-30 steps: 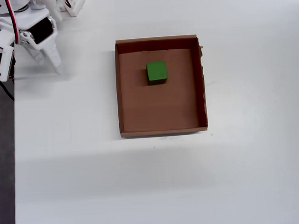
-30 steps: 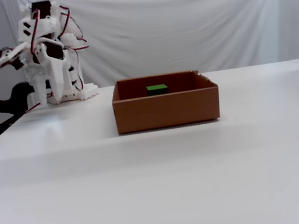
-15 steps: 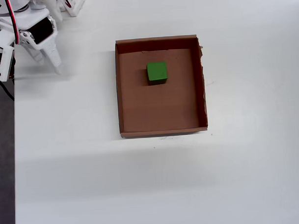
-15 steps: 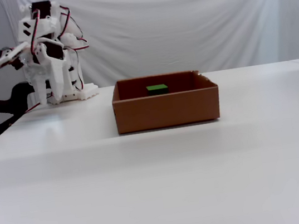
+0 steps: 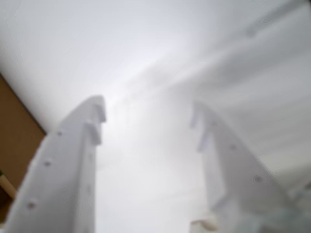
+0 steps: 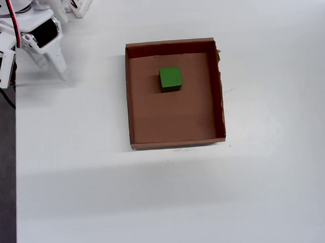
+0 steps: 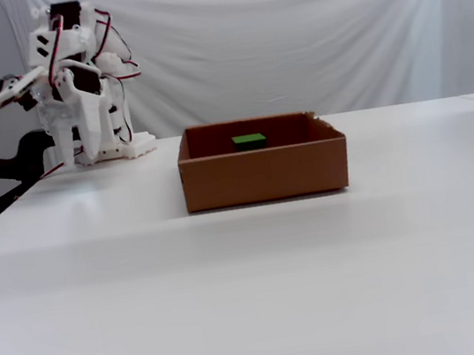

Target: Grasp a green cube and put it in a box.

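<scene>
The green cube (image 6: 170, 77) rests inside the brown cardboard box (image 6: 129, 106), in its far half in the overhead view. From the fixed view only the top of the cube (image 7: 249, 141) shows above the box's front wall (image 7: 263, 175). My white gripper (image 6: 55, 73) hangs over the bare table well left of the box, fingers pointing down (image 7: 77, 158). In the wrist view its fingers stand apart, so the gripper (image 5: 148, 109) is open with nothing between them, and a corner of the box (image 5: 14, 141) shows at the left edge.
The table's left edge (image 6: 15, 158) runs close beside the arm, with dark floor and a black cable (image 6: 4, 95) beyond it. The arm's base (image 7: 112, 150) stands at the table's back left. A white cloth (image 7: 287, 36) hangs behind the table.
</scene>
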